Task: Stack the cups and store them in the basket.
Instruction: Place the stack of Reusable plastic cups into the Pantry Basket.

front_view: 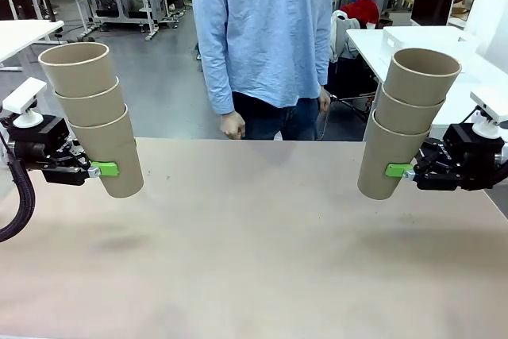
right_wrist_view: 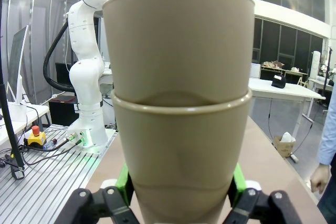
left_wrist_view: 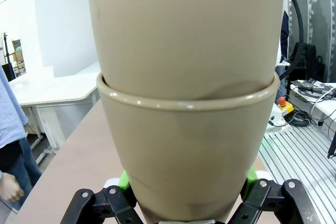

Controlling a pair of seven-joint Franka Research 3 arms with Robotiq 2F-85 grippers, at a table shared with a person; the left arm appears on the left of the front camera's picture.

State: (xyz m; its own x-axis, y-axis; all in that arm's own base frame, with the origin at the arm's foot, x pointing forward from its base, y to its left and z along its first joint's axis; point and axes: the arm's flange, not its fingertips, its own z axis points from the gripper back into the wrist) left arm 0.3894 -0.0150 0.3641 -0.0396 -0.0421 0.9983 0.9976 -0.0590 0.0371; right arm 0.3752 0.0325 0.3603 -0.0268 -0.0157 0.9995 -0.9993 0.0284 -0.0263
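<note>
1. Front view: table nearest. Above it, left gripper pinching the bottom of a three-cup left stack, and right gripper pinching the right stack likewise. Both tilted, held off the surface.
2. Left wrist view: green pads pressed against the lowest cup.
3. Right wrist view: same clamp.
4. Judged: cups nested in threes; merging and basket storage left.

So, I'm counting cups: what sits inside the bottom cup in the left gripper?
Nested in it are two more cups, rims stepped above the bottom cup, which the left gripper clamps. Their lower parts are hidden by the walls around them.
</note>
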